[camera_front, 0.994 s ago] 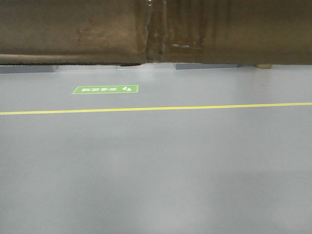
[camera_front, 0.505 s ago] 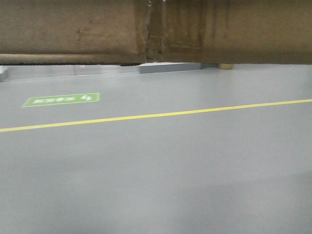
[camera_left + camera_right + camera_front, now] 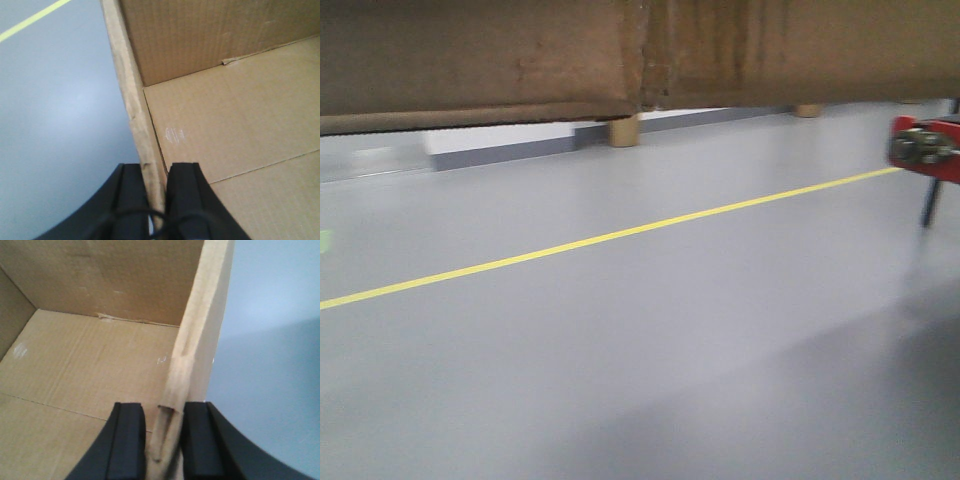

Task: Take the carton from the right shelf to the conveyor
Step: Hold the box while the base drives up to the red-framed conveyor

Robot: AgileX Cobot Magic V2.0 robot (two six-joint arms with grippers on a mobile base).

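Observation:
The carton (image 3: 480,60), brown corrugated cardboard, fills the top of the front view and hangs above the grey floor. In the left wrist view my left gripper (image 3: 156,175) is shut on the carton's left wall (image 3: 131,90), one black finger outside and one inside the open carton. In the right wrist view my right gripper (image 3: 162,412) straddles the carton's right wall (image 3: 200,330) and grips it the same way. A red piece of the conveyor frame (image 3: 925,145) shows at the right edge of the front view. The right shelf is out of view.
A yellow floor line (image 3: 620,235) crosses the grey floor at a slant. A grey skirting (image 3: 510,152) and a beige post (image 3: 623,130) stand under the carton's edge. A dark leg (image 3: 930,205) stands below the red frame.
The front view has swung: the green floor sign slid out to the left, the yellow line now slants, and the red frame has come in at the right. The carton stays held.

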